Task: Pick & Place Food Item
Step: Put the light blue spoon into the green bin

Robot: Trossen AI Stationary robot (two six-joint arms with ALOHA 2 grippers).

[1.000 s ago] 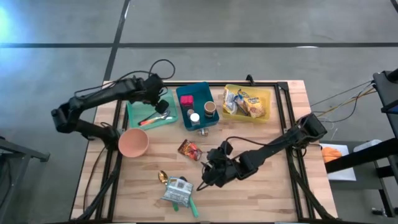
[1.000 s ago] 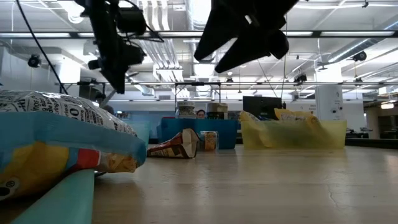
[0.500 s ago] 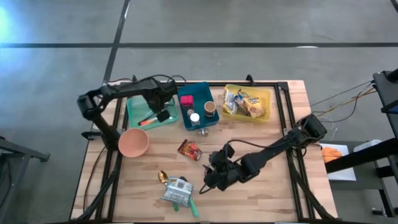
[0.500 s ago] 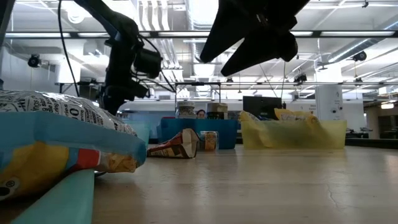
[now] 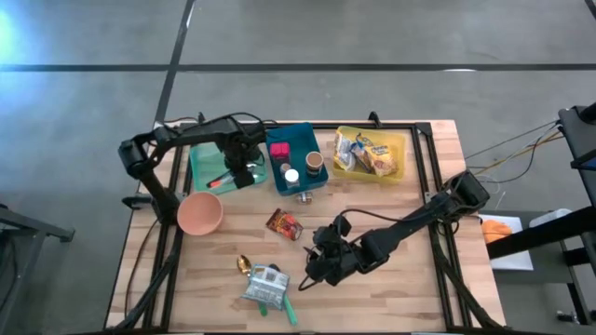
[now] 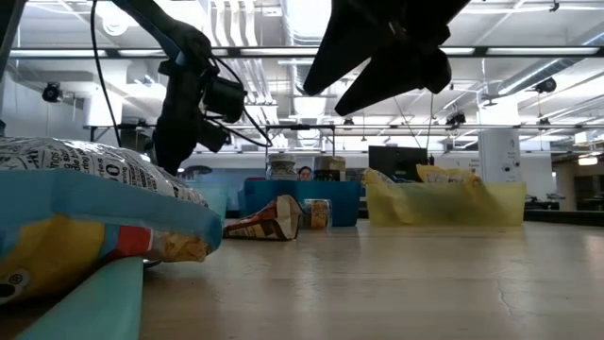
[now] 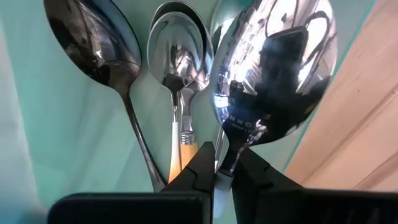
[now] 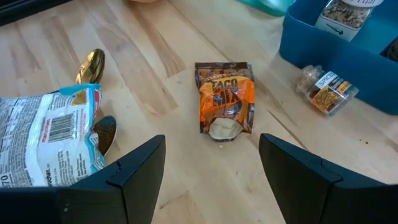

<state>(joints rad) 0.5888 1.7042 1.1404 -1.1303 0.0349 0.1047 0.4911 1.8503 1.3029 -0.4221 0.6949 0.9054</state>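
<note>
Overhead, right pincer faces taco packet.

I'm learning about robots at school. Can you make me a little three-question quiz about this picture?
1. True or false: the right gripper is open.
2. What lies between its fingers' view on the wood? A) taco mix packet B) banana C) cup
3. Fill in: the left gripper hangs over the green tray that holds ____.

Key: 1 true. 2 A. 3 spoons.
</note>
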